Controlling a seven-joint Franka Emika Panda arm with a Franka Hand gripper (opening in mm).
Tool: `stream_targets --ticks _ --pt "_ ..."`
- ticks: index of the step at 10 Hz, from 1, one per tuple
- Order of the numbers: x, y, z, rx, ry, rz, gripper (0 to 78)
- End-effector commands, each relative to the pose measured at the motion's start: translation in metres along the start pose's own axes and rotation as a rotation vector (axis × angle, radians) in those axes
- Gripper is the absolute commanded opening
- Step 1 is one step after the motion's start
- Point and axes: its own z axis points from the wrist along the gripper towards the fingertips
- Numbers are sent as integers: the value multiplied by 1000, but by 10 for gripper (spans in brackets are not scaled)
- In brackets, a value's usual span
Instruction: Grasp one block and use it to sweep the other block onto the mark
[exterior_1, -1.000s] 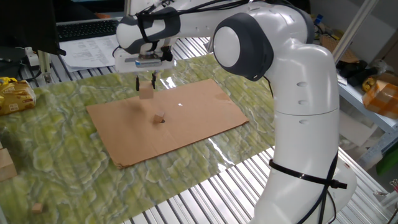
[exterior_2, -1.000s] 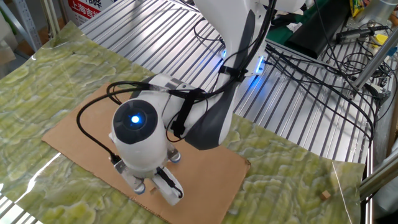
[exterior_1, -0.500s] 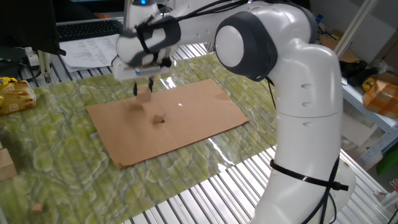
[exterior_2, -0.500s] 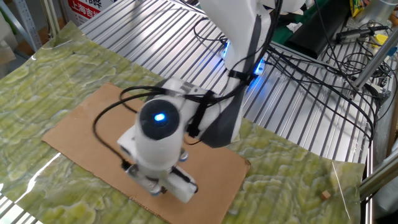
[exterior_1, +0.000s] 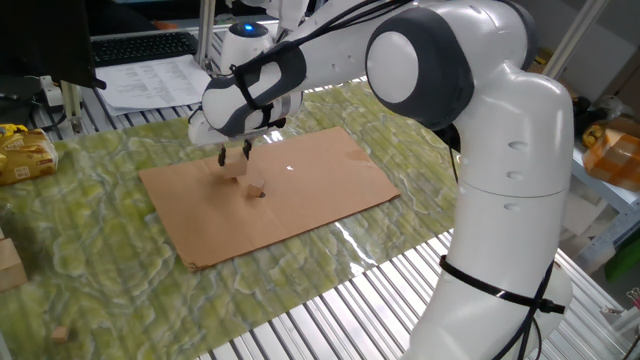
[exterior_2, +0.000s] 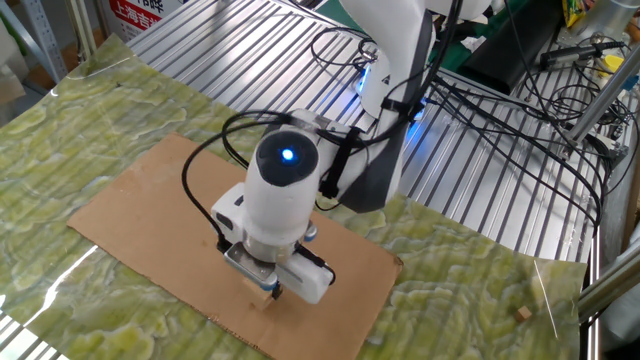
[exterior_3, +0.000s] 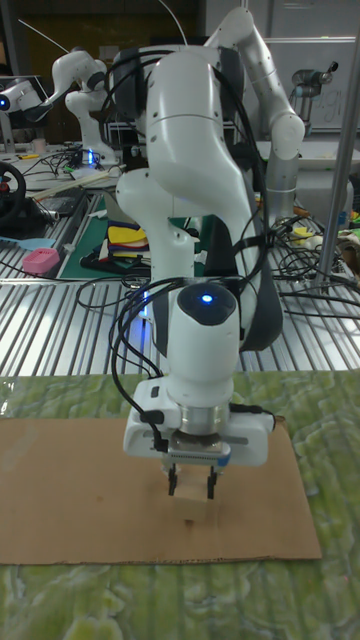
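Observation:
My gripper is shut on the larger tan block and holds it low over the brown cardboard. The smaller tan block lies on the cardboard just right of and nearer than the held block, a small gap apart. In the tall fixed view the gripper points straight down with the larger block between its fingers. A small dark mark shows on the cardboard just in front of it. The smaller block is hidden there. In the other fixed views the gripper can be seen too.
The cardboard lies on a green patterned mat over a slatted metal table. A keyboard and papers sit at the back, a yellow packet at the left. Small wood pieces lie near the mat's front left.
The gripper with the larger block has come down and shifted toward the smaller block. The smaller block has stayed where it was.

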Motion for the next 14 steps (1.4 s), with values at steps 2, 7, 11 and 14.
stream_targets --ticks 2,7,11,14 --pt "0 -15 3 19 4 -24 12" --pt "3 -21 -1 40 99 -28 12" --pt "3 -21 -1 60 138 -34 12" --pt "7 -21 2 64 164 -47 12"
